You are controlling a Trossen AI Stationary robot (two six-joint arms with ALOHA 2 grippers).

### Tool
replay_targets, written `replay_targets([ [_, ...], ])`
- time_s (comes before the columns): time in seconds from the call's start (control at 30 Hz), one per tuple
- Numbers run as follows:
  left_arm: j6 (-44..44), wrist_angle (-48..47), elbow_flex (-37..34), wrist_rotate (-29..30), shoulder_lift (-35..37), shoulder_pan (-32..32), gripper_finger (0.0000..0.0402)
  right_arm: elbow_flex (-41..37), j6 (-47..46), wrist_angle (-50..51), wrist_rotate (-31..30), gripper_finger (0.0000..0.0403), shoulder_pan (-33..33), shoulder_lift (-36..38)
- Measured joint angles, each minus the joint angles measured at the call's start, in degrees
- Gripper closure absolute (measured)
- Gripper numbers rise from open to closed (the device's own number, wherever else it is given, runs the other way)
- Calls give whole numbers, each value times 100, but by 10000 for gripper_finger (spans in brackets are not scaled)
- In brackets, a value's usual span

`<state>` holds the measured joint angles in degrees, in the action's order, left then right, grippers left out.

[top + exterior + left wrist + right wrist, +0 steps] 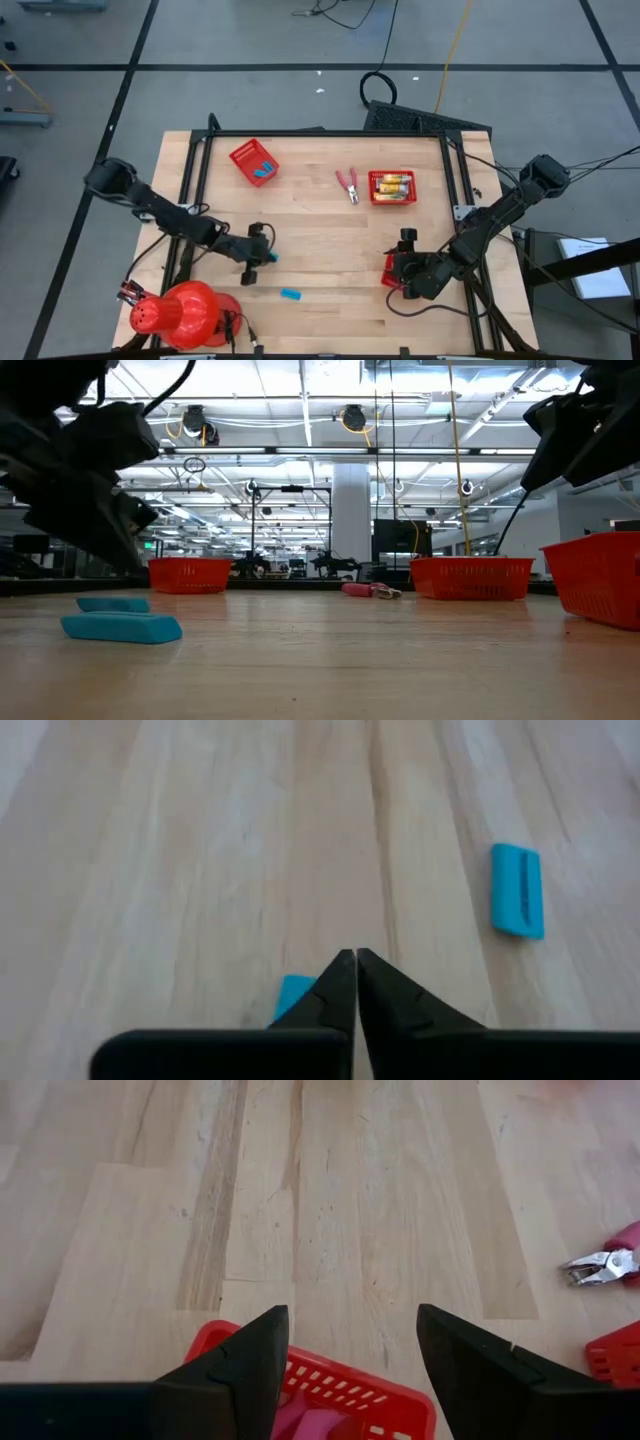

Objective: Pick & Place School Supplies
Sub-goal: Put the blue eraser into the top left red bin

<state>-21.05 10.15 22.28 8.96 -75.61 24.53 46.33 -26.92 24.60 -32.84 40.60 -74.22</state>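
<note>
My left gripper (262,250) (355,956) is shut and hovers just over a light-blue eraser (295,993) (112,603) that lies flat on the table, partly hidden by the fingers. A second blue eraser (290,294) (517,888) (122,627) lies nearer the near edge. My right gripper (406,242) (350,1316) is open above a red mesh basket (393,272) (330,1380) holding pink objects. A pair of red-handled pliers (348,184) (598,1266) lies on the table farther off.
Toward the far edge stand a red basket (253,161) holding blue erasers and a red basket (391,187) of yellow-and-white packets. A red dome-shaped object (180,312) sits at the near left corner. Bare wood lies between the two grippers.
</note>
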Motion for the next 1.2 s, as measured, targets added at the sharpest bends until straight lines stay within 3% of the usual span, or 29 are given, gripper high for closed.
replay_targets([
  [0.3,-10,-1106,-2,61,359,-85,272,0,-85,7,13,190,0,-2],
  [0.57,18,-1223,0,36,360,-211,174,0,-111,7,14,190,0,0],
  [0.83,-118,-1328,7,-239,115,-212,169,0,-115,7,13,190,0,-1],
  [1.1,-251,-961,37,230,-609,-203,171,0,-114,11,3,190,0,0],
  [1.2,-325,-968,33,331,-697,-203,193,0,-114,11,3,190,0,0],
])
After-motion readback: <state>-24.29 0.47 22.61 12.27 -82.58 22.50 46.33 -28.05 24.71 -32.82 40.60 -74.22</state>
